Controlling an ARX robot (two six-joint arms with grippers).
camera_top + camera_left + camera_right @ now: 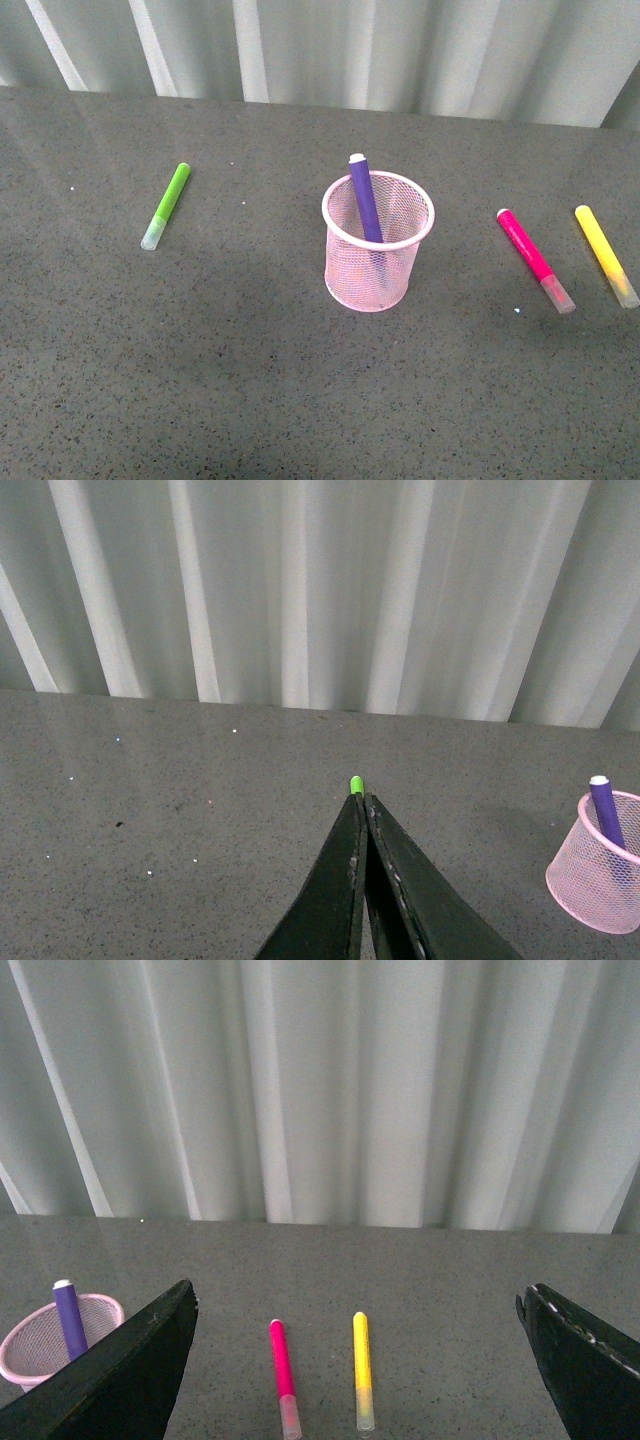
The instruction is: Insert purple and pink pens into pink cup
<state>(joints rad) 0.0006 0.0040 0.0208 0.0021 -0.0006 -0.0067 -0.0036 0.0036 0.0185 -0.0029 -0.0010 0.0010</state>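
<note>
The right tool [355, 1295] is wide open and holds nothing; its two dark fingers [140, 1365] stand far apart above the worktop [450, 1290]. In the gap between them, a little ahead of the tool, the pink pen [282, 1360] lies flat on the worktop with its clear cap towards the tool. Just beside it, not touching, lies the yellow marker [362, 1360], almost parallel to it. Outside the gap, on the side of the left tool, stands the pink cup [35, 1345], upright, well apart from the pink pen. The purple pen [68, 1315] is already inside the cup; it leans on the rim and its end sticks out above it.

The left tool [361, 802] has its fingers pressed together with nothing between them. Just past its tips, the end of the green marker [356, 784] shows on the worktop. The cup is off to this tool's side, towards the right tool.
</note>
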